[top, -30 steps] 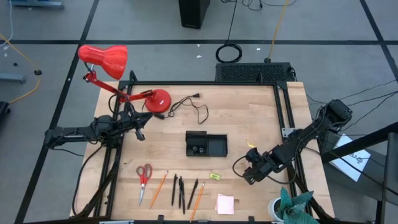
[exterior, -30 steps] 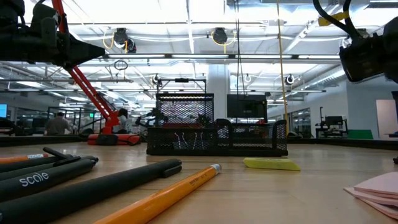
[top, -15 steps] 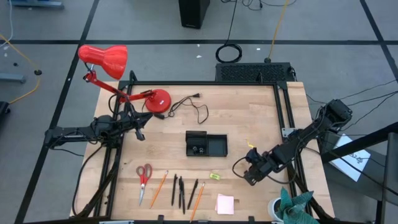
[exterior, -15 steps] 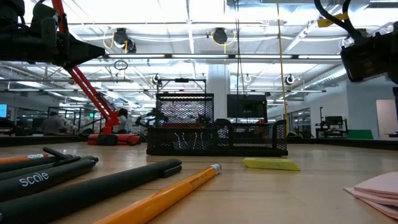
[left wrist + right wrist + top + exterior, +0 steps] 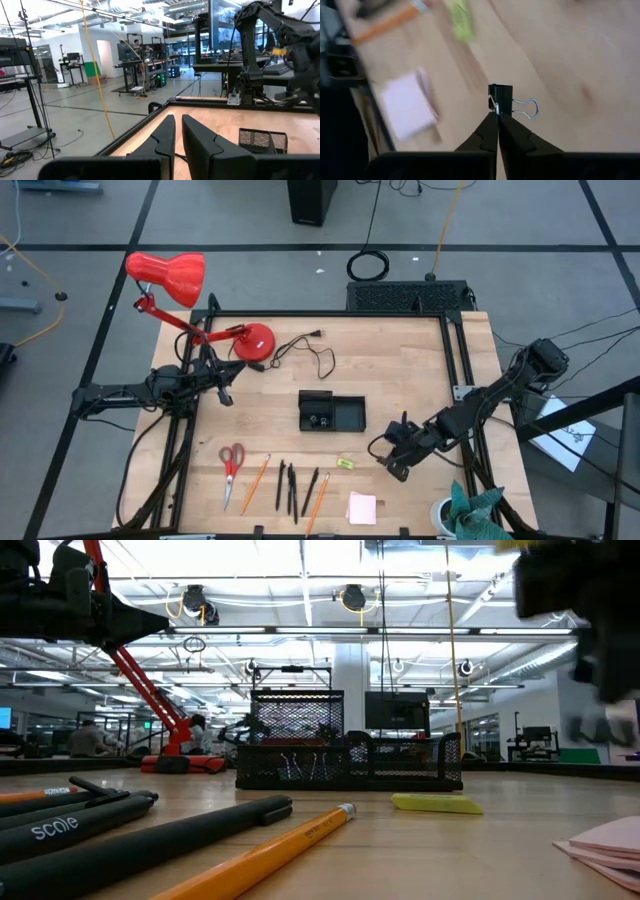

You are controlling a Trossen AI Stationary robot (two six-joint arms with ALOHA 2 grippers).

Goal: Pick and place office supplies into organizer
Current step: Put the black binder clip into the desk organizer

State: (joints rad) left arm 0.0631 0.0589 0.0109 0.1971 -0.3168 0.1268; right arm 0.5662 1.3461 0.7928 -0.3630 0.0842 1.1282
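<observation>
The black mesh organizer (image 5: 333, 413) sits mid-table, with small clips (image 5: 320, 420) in its left compartment. Along the near edge lie the red-handled scissors (image 5: 231, 465), orange pencils (image 5: 254, 483), dark pens (image 5: 292, 485), the small yellow item (image 5: 345, 464) and the pink pad (image 5: 362, 507). My right gripper (image 5: 395, 460) hovers just right of the yellow item, shut on a black binder clip (image 5: 501, 99). My left gripper (image 5: 228, 395) waits shut at the table's left side, near the lamp base. My right gripper pinches the binder clip between its two fingertips (image 5: 490, 125), at the lower edge of its black body where a wire handle (image 5: 494, 106) lies. The clip's other silver loop (image 5: 529, 108) sticks out sideways. The clip is lifted clear of the table.
A red desk lamp (image 5: 170, 280) stands at the far left corner on its round base (image 5: 253, 342), and its black cord (image 5: 312, 352) lies behind the organizer. A teal plant in a pot (image 5: 468, 512) stands at the near right corner.
My right gripper has moved a little toward the table's left, closer to the yellow item, now shut on the clip; in the low view it now shows blurred. Nothing on the table has shifted.
</observation>
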